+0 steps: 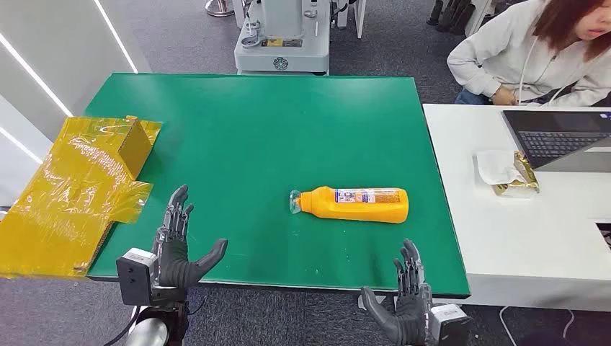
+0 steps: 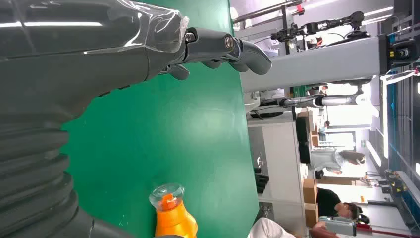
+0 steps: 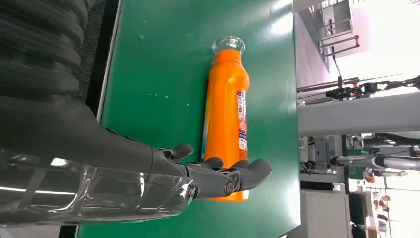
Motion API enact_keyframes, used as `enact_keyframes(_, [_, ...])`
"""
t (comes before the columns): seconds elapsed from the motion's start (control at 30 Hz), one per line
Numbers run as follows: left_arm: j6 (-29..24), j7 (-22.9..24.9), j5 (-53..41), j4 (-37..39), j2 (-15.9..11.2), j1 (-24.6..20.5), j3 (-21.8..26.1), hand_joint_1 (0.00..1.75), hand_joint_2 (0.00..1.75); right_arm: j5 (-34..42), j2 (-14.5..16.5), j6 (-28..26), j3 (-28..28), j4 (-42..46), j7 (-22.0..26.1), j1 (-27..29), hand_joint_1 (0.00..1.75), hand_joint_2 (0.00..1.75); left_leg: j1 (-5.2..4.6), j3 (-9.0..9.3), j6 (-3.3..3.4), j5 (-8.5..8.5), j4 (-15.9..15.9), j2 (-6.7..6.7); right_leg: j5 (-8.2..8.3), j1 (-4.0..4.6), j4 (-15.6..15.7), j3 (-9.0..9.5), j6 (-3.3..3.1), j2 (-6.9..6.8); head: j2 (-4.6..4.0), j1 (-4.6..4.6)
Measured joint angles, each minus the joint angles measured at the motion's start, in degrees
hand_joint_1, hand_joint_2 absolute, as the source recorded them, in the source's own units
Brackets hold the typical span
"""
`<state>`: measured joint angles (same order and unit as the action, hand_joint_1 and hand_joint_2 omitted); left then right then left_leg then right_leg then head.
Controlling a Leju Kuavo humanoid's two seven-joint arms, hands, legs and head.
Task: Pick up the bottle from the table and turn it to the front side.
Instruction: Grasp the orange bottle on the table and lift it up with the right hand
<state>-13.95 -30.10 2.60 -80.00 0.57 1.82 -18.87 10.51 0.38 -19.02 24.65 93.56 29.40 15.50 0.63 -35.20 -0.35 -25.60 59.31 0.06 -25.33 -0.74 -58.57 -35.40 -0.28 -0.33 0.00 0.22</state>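
An orange bottle (image 1: 354, 205) with a clear cap lies on its side on the green table (image 1: 259, 130), cap pointing toward my left, label facing up. The same bottle (image 3: 227, 114) lies beyond my right hand's fingers in the right wrist view, and its capped end (image 2: 170, 213) appears in the left wrist view. My left hand (image 1: 176, 249) hovers open over the table's near left edge, far from the bottle. My right hand (image 1: 405, 299) is open at the near edge, just short of the bottle's base, touching nothing.
A cardboard box covered in yellow tape overhangs the table's left side. A white desk (image 1: 519, 231) on the right carries a laptop (image 1: 558, 137) and a gold packet (image 1: 520, 176). A person (image 1: 533, 50) sits behind it. A grey machine base (image 1: 282, 40) stands beyond the table.
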Motion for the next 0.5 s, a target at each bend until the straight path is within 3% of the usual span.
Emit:
enact_keyframes(0.33, [0.0,0.0,0.0,0.0,0.0,0.0,-0.2,0.0,1.75,-0.4,0.0,0.1,0.0,-0.4,0.4,-0.2,0.0,1.75,0.0,0.0,0.0,0.0,0.0,0.0,0.0,0.0,0.0,0.0,0.0,0.0,0.0,-0.02])
enact_keyframes(0.5, [0.1,0.0,-0.5,0.1,0.8,-0.3,-0.3,0.0,1.75,-5.5,-0.6,-1.0,-0.2,0.5,0.6,-0.7,0.0,1.75,-0.01,0.0,0.0,0.0,0.0,0.0,0.0,0.0,0.0,0.0,0.0,0.0,0.0,-0.01])
